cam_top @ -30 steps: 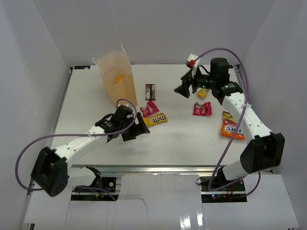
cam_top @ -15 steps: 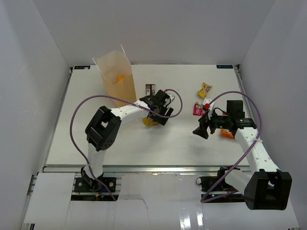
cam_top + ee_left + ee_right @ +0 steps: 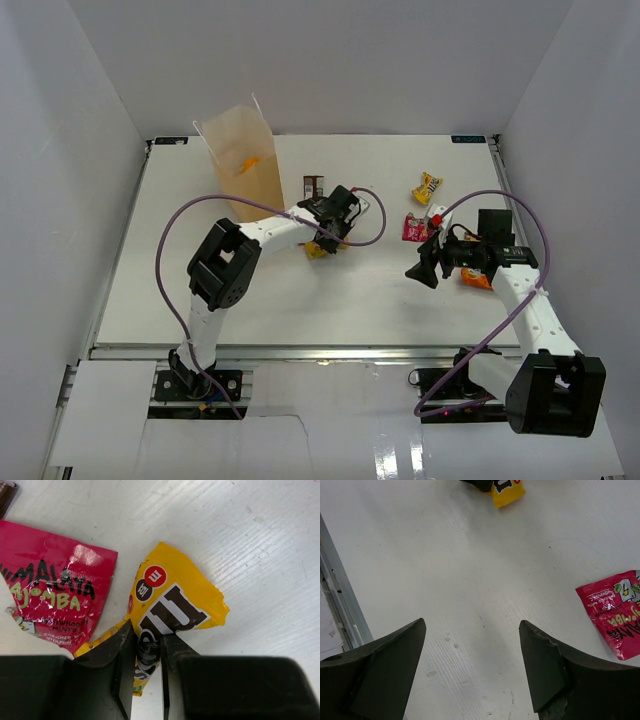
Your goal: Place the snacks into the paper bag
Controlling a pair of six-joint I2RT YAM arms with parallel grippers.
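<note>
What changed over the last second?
Left gripper swung from beside the bag to the yellow packet and shut its jaws on it. Right gripper pulled back from the far side, jaws open. Bag, brown bar and red packet stayed put.

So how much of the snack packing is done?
Early days. An orange patch shows on the paper bag, maybe one snack inside; I cannot tell. In hand: the left gripper is shut on the yellow packet. Lying on the table: the pink packet beside it, the brown bar, the small yellow candy, another pink packet and the orange bag. The right gripper hangs open, empty.
</note>
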